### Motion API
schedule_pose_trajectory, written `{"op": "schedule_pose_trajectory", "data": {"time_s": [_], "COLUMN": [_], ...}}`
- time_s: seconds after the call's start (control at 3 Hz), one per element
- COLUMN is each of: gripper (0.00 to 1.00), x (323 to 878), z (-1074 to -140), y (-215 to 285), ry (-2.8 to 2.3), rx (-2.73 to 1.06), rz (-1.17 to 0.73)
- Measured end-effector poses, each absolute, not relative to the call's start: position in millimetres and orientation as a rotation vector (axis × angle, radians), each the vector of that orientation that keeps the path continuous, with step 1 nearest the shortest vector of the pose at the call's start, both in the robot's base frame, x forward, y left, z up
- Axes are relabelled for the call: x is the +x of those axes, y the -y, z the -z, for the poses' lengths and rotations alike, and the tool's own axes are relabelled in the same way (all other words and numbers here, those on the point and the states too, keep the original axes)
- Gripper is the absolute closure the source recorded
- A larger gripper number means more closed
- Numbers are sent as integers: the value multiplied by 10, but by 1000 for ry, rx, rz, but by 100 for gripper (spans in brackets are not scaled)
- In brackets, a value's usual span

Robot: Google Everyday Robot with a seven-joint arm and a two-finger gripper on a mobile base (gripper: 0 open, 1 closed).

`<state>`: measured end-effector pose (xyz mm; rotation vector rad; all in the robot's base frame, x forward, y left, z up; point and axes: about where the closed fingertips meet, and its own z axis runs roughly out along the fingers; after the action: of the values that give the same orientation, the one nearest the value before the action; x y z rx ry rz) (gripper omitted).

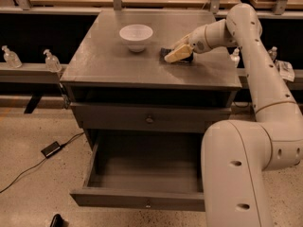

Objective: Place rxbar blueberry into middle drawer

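Observation:
The rxbar blueberry (165, 51), a dark wrapper mostly covered by the gripper, lies on the grey cabinet top (118, 65), right of the white bowl (136, 36). My gripper (177, 55), with pale yellow tips, reaches in from the right and rests low over the bar at the cabinet top. The middle drawer (142, 200) is pulled out wide open below and its inside looks empty. The knobbed drawer front just above it (149, 119) is closed.
My arm's large white body (236, 174) stands in front of the open drawer's right side. Small clear bottles (51, 60) sit on a ledge at the left. A black cable and box (49, 149) lie on the floor at the left.

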<state>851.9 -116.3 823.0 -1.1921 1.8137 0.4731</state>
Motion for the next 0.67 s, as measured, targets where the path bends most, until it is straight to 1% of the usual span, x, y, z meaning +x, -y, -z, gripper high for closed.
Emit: {"op": "schedule_pose_trajectory", "data": {"time_s": [0.67], "gripper": [100], "x": [8518], "z": [-8247], "y": [1162], "ry": [-1813], "rx": [-1192], "rz": [-474]}}
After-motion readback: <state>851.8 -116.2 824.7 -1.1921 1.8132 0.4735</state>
